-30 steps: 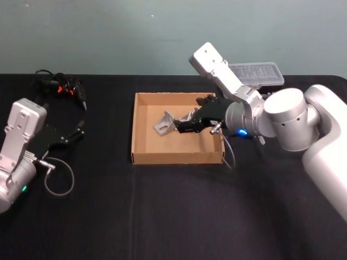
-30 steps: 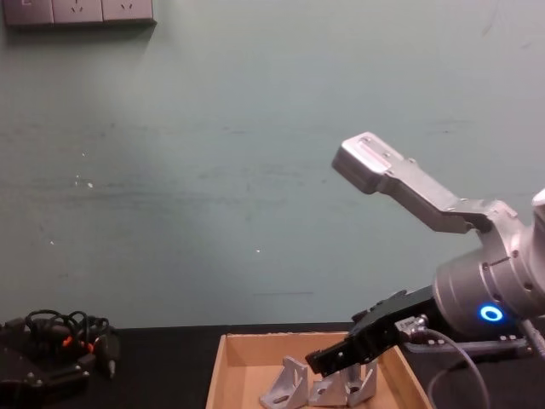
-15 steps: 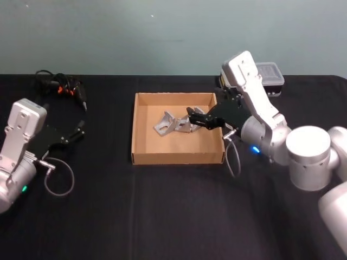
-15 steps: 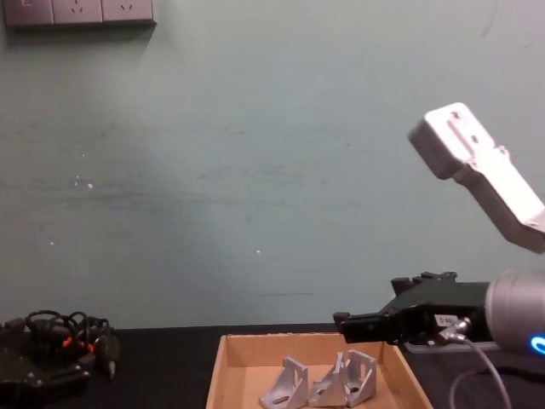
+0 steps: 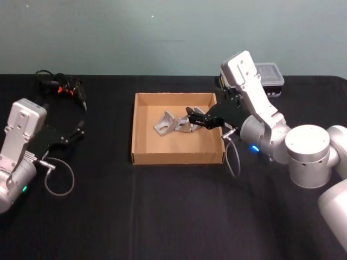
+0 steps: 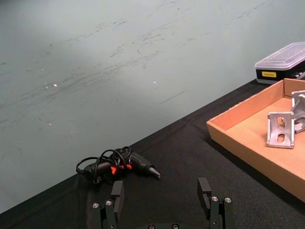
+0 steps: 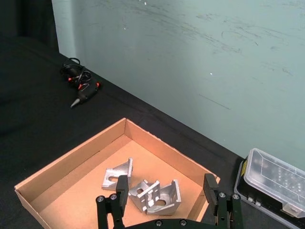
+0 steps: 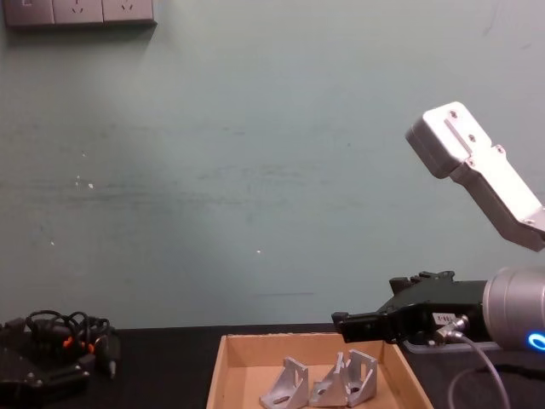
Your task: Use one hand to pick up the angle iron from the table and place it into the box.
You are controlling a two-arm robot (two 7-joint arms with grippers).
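Angle irons (image 5: 174, 123) lie inside the box (image 5: 142, 154), a small cluster of silver brackets around its middle — three can be made out in the right wrist view, one (image 7: 117, 174) a little apart from a touching pair (image 7: 156, 194). The box sits on the black counter (image 5: 162, 216), roughly centred before the robot.

The right arm reaches in from the right side, its silver forearm angled up and back toward the wall while the wrist bends so that the black right tool (image 5: 197, 116) points leftward, nearly level, over the box's right wall. Its fingers (image 7: 122, 191) stand apart with nothing between them; from the wrist camera the brackets show below and between the two fingertips, not touched. In the chest view the right tool (image 8: 341, 322) hangs just above the brackets (image 8: 322, 388), clear of them.

The left arm rests at the left edge of the counter, its silver link upright and folded. The left tool (image 6: 163, 196) hovers low over the bare counter with its fingers (image 6: 117, 192) spread wide, gripping nothing.

A black corded tool with orange marks (image 5: 60, 86) lies at the far left of the counter, well apart from the box. A clear-lidded plastic case (image 5: 270, 77) sits at the far right, behind the right arm.
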